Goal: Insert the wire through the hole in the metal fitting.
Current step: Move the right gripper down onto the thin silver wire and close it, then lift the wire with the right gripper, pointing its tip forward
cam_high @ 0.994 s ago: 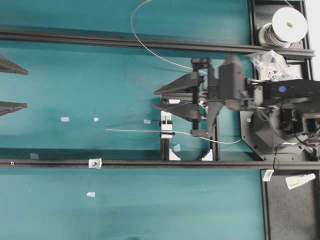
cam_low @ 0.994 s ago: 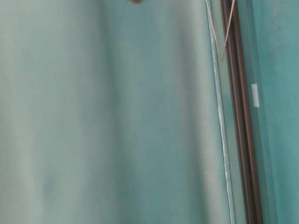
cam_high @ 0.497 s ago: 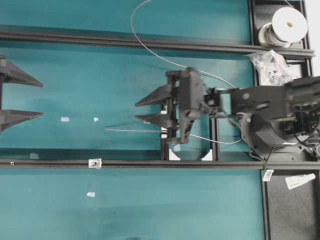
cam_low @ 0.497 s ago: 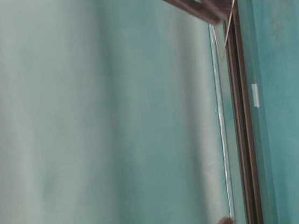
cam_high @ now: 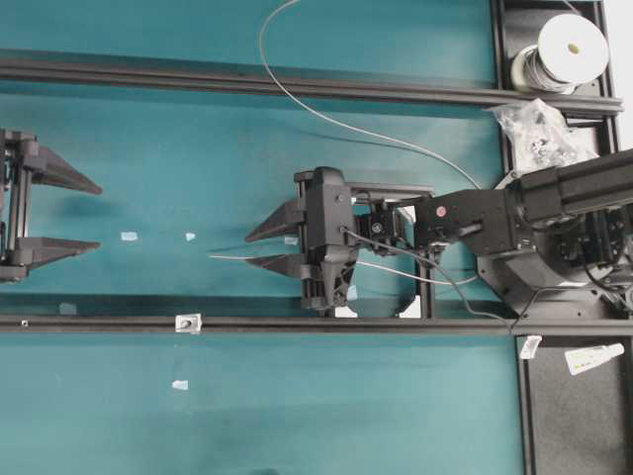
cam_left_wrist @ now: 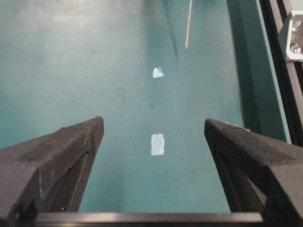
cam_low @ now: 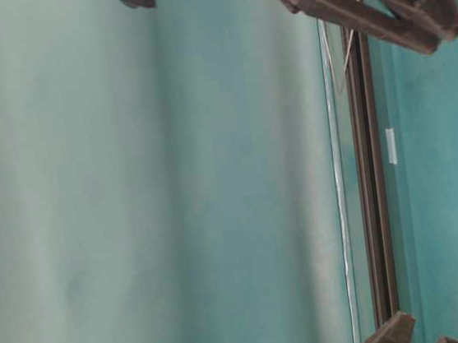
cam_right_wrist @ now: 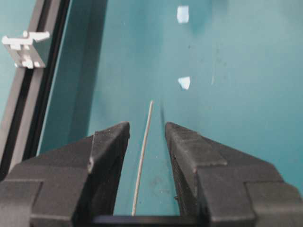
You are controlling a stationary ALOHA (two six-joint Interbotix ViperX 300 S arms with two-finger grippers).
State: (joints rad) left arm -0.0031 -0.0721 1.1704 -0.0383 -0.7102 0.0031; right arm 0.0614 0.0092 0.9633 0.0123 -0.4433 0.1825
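Observation:
The thin silvery wire (cam_high: pixel 226 257) is held up above the teal table, its free end pointing left, and curves back toward the spool. My right gripper (cam_high: pixel 249 250) hovers over that end, open, one finger on each side. In the right wrist view the wire (cam_right_wrist: pixel 144 142) runs between the fingertips (cam_right_wrist: pixel 124 126) with a gap on both sides. The small shiny metal fitting (cam_high: pixel 186 323) sits on the near black rail, also seen as a fitting (cam_right_wrist: pixel 23 47) at upper left. My left gripper (cam_high: pixel 99 216) stands wide open at the far left, holding nothing, a tape scrap (cam_left_wrist: pixel 157 144) just beyond its fingertips.
Two black rails (cam_high: pixel 247 84) cross the table. A wound spool (cam_high: pixel 564 49) and a plastic bag (cam_high: pixel 539 129) sit at the back right. White tape scraps (cam_high: pixel 129 237) dot the teal surface. A small tube (cam_high: pixel 593 358) lies at the right.
My right gripper has swung down and travelled left along the wire until its fingers straddle the free end. My left gripper has moved right, further into view, still wide open.

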